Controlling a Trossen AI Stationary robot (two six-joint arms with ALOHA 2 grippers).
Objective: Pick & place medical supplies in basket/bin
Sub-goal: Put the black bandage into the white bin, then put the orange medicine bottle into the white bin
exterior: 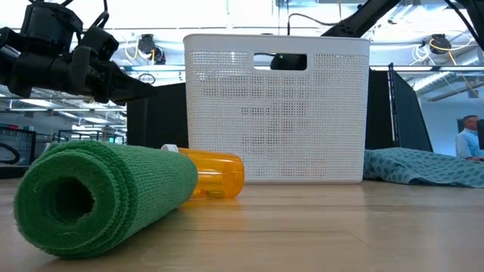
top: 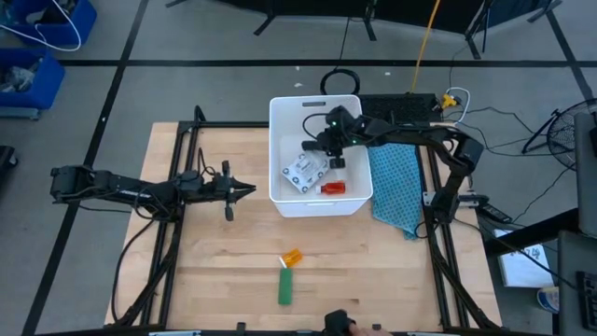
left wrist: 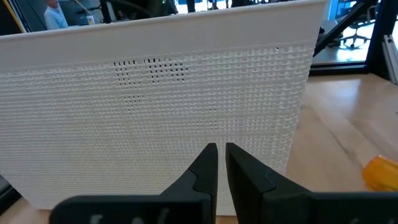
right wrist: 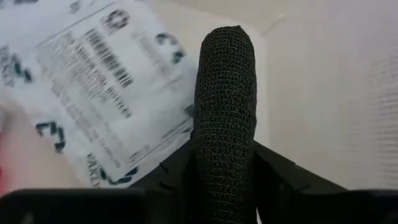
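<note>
The white basket (top: 315,105) stands at the table's middle back. In it lie a flat white packet (top: 303,172) with dark print (right wrist: 93,74) and a red item (top: 333,188). My right gripper (top: 332,147) reaches down into the basket, shut on a black woven roll (right wrist: 225,93). My left gripper (top: 248,189) hovers level just left of the basket, shut and holding nothing, its tips (left wrist: 221,155) facing the basket's wall (left wrist: 155,106). A green roll (top: 285,286) and an orange bottle (top: 292,257) lie on their sides on the table's near part. My right gripper pinches the black roll's near end (right wrist: 224,165) between its two fingers (right wrist: 277,171). The roll lies along the fingers and sticks out past their tips. The fingers slant down from the table's right side. The roll's free end hangs over the white packet inside the basket.
A blue-green cloth (top: 395,185) lies right of the basket. A small black item (top: 338,322) sits at the near edge. In the low view the green roll (exterior: 106,196) and orange bottle (exterior: 215,175) lie before the basket (exterior: 276,109). A person (exterior: 470,136) stands far right.
</note>
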